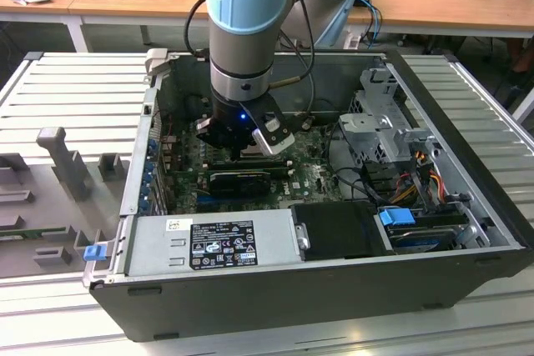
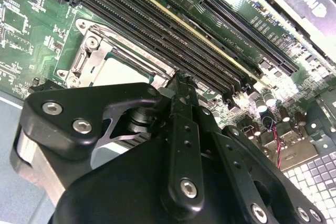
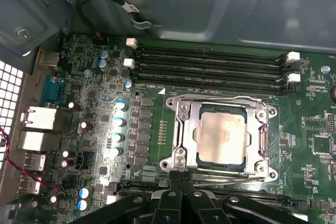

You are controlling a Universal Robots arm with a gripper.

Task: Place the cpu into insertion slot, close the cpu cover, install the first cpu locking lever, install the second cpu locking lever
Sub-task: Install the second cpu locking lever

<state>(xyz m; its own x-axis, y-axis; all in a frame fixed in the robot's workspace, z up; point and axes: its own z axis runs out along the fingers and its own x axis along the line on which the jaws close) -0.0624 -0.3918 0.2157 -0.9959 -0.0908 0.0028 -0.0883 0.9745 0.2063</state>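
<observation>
In the first wrist view the cpu (image 3: 223, 137), pale silver and square, lies flat in the insertion slot (image 3: 223, 108), whose dark frame shows as a thin band around it. The silvery cpu cover (image 3: 185, 129) lies down over the chip's edges. Thin metal lever rods run along two sides of the cover (image 3: 220, 98) (image 3: 236, 178). My gripper (image 3: 181, 174) is shut, its black fingertips pressed together at the cover's edge by one rod. The second wrist view shows the gripper (image 2: 178, 77) tip right beside the cpu (image 2: 121, 69). In the exterior view the gripper (image 1: 246, 152) reaches down into the open computer case.
Black memory slots (image 3: 210, 66) run beside the socket, with capacitors (image 3: 118, 124) and rear ports (image 3: 37, 124) to one side. A black card (image 1: 238, 181), the power supply (image 1: 217, 243) and a drive cage (image 1: 384, 114) crowd the case. A grey fixture (image 1: 58, 164) stands at the exterior view's left.
</observation>
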